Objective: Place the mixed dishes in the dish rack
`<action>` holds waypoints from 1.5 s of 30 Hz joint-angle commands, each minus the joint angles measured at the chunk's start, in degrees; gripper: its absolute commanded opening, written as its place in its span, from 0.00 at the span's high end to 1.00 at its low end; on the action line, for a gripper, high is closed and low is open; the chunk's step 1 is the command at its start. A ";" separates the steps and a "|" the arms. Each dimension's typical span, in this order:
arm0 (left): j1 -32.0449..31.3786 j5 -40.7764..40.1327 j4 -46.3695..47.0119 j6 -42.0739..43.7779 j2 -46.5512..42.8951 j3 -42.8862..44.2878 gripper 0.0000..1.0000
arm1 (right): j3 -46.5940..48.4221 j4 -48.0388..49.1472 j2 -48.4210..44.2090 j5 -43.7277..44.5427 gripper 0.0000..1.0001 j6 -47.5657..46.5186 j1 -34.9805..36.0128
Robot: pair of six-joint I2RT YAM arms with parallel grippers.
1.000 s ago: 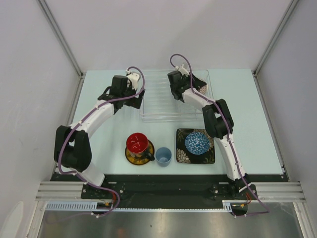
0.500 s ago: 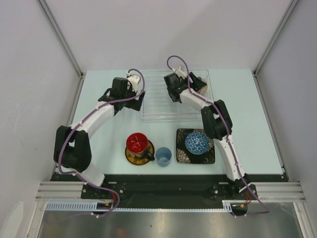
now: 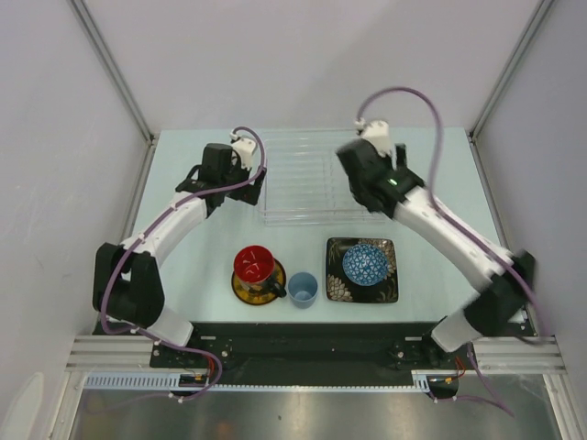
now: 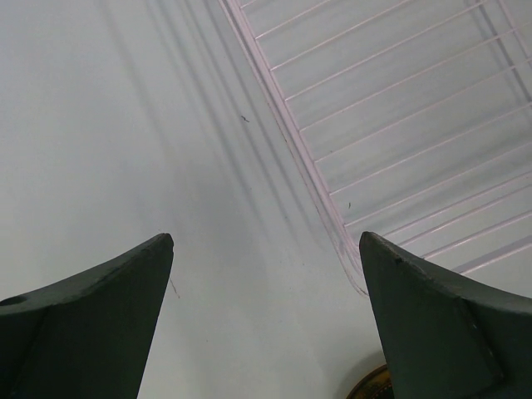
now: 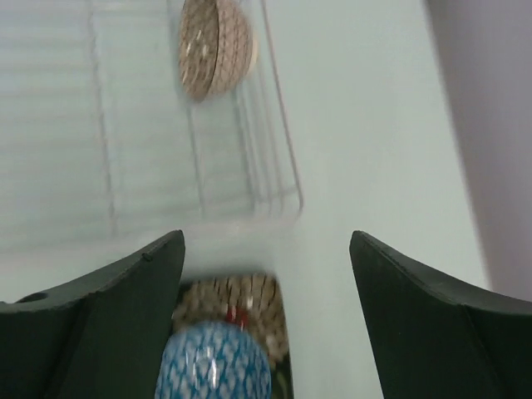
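Now my left fingers (image 4: 83, 324) and right fingers (image 5: 91, 324) gape; the red-white bowl (image 5: 214, 51) sits sideways in the clear dish rack (image 5: 141, 133).

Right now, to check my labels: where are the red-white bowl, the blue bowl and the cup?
red-white bowl (image 5: 213, 48), right wrist view, on its patterned wall.
blue bowl (image 3: 365, 264), top view, middle of its inside.
cup (image 3: 303, 288), top view, on its inside bottom.

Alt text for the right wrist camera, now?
Open, empty right gripper faces the small red-white patterned bowl, seemingly propped on edge inside the clear dish rack by its right rim. Nearer, the blue patterned bowl sits on the black floral plate.
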 commanded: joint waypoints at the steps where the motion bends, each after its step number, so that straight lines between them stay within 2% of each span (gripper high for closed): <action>1: 0.20 -0.05 0.38 1.22 -2.84 -0.03 0.00 | -18.15 -5.16 -20.62 -25.51 0.19 18.81 -0.78; 3: 0.20 0.04 0.29 1.30 -2.84 -0.12 0.00 | -23.87 -8.33 -25.28 -28.85 0.24 25.15 -0.08; 7: 0.20 -0.05 -0.23 1.04 -2.40 0.59 0.00 | -32.05 -12.65 -30.57 -32.20 0.24 31.66 3.35; 11: 0.20 0.21 -0.67 0.34 -2.66 1.03 0.00 | -38.38 -10.73 -35.06 -37.20 0.25 34.92 3.44; 15: 0.12 0.13 -1.20 0.42 -2.84 0.77 0.00 | -42.07 -8.97 -36.47 -38.53 0.25 37.12 2.74; 21: 0.12 -0.13 -1.38 0.69 -3.10 1.03 0.00 | -45.86 -5.02 -34.89 -38.88 0.25 36.33 -0.68; 28: 0.20 -0.22 -2.17 1.22 -3.45 1.29 0.00 | -47.79 0.70 -30.50 -43.27 0.26 30.71 -8.59; 36: 0.20 -0.40 -2.25 1.57 -3.81 1.20 0.01 | -48.59 5.62 -26.02 -44.94 0.30 30.88 -9.56; 45: 0.20 -0.31 -2.17 1.48 -4.77 1.29 0.00 | -48.50 6.94 -21.80 -47.05 0.42 30.62 -10.44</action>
